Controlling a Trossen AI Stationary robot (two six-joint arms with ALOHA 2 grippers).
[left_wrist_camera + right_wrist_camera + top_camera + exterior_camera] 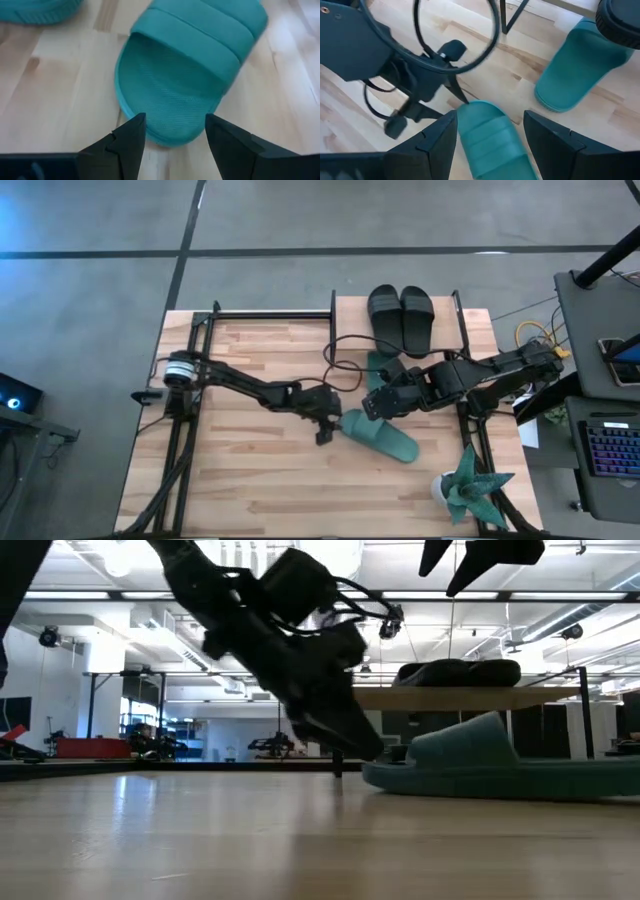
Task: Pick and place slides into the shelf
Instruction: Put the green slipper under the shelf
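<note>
One teal slide [382,440] lies sole down on the table; it also shows in the low view [500,765]. My left gripper [328,428] is low at its toe end, open, with one finger on either side of the toe [167,132]; I see no touch. My right gripper [372,408] hovers open above the same slide [490,145]. A second teal slide [377,363] lies on the table by the shelf [350,315], partly hidden by my right arm. The black pair [400,310] rests on the shelf's top board [450,697].
A teal spiky plant in a white pot [470,485] stands near the table's near right corner. A black cable [345,360] loops over the table between the arms. A desk with a keyboard [610,450] stands beyond the right edge. Bare wood lies to the left and near side.
</note>
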